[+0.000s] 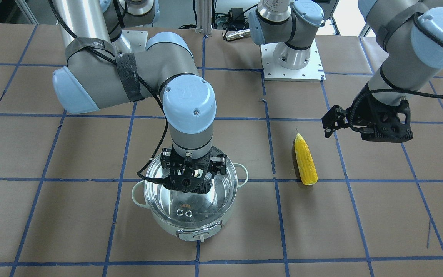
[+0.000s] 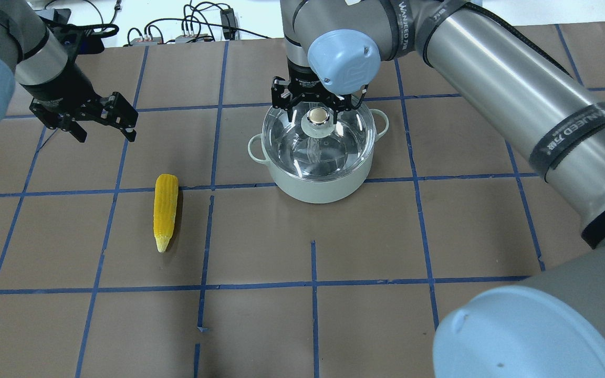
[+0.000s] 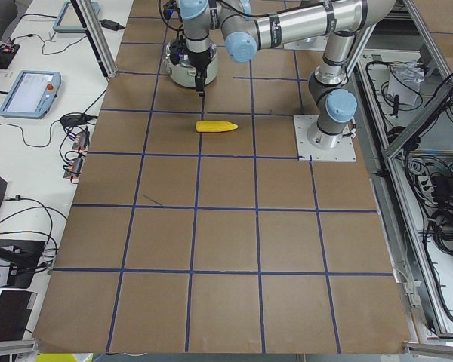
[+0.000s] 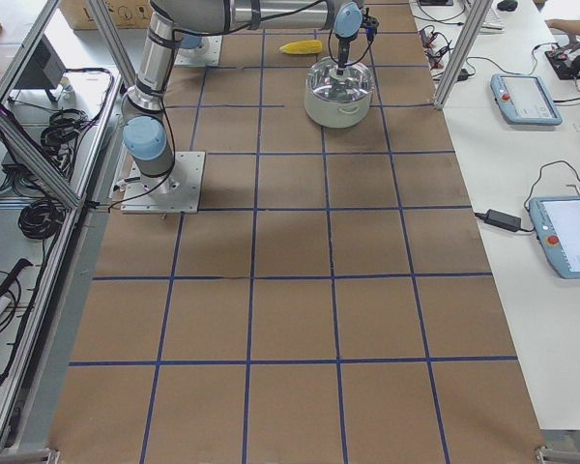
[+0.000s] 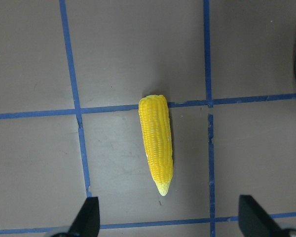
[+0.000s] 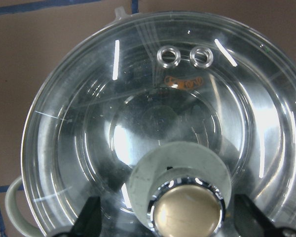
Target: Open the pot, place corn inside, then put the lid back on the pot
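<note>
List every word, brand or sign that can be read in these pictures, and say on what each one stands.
"WANJEED": on the black strap around the right arm, overhead view; also on a second strap nearer its wrist.
"UR": logo on the blue joint cap, front-facing view.
Orange print on the lid: too blurred to read.
White print on the right gripper body: too small to read.
</note>
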